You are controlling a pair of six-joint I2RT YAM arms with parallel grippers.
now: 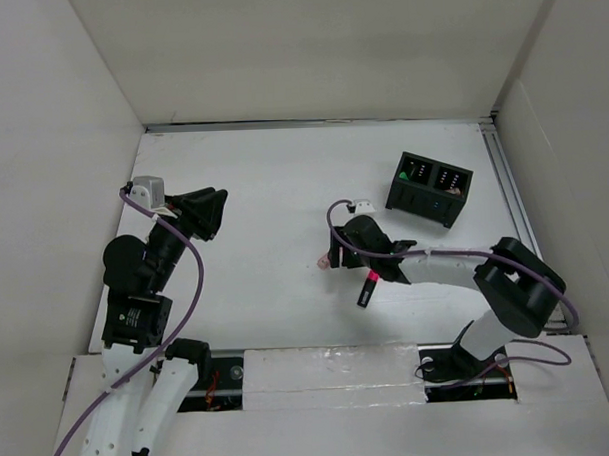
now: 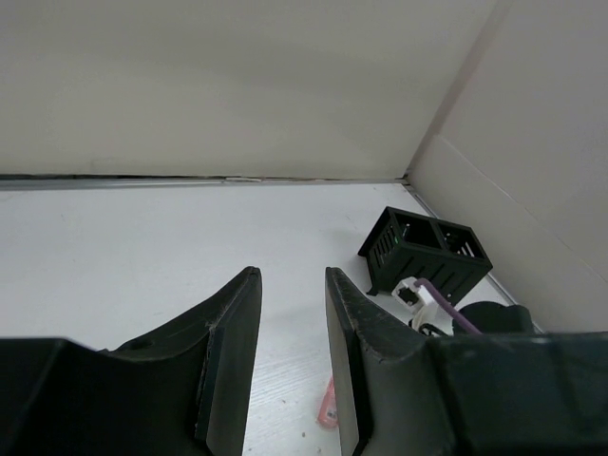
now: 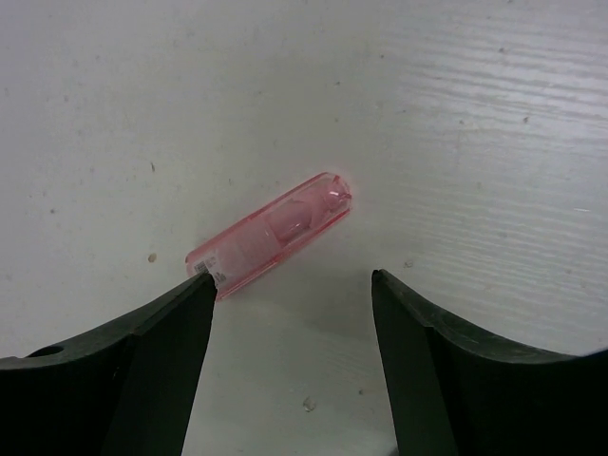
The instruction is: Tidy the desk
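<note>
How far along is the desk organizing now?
Done: something green already shows inside the black slotted organizer box. In hand: nothing gripped; the open right tool hovers over the translucent pink plastic cap on the white desk. Remaining: that cap and the black marker with a pink end both lie loose; the left tool is empty.

Left arm sits folded on its own side, elbow bent, and the left gripper points toward the far right with its jaws a narrow gap apart and nothing between them. Right arm reaches in toward the middle, forearm running leftward, wrist tipped down. The right gripper has its jaws spread wide, gripping nothing.
</note>
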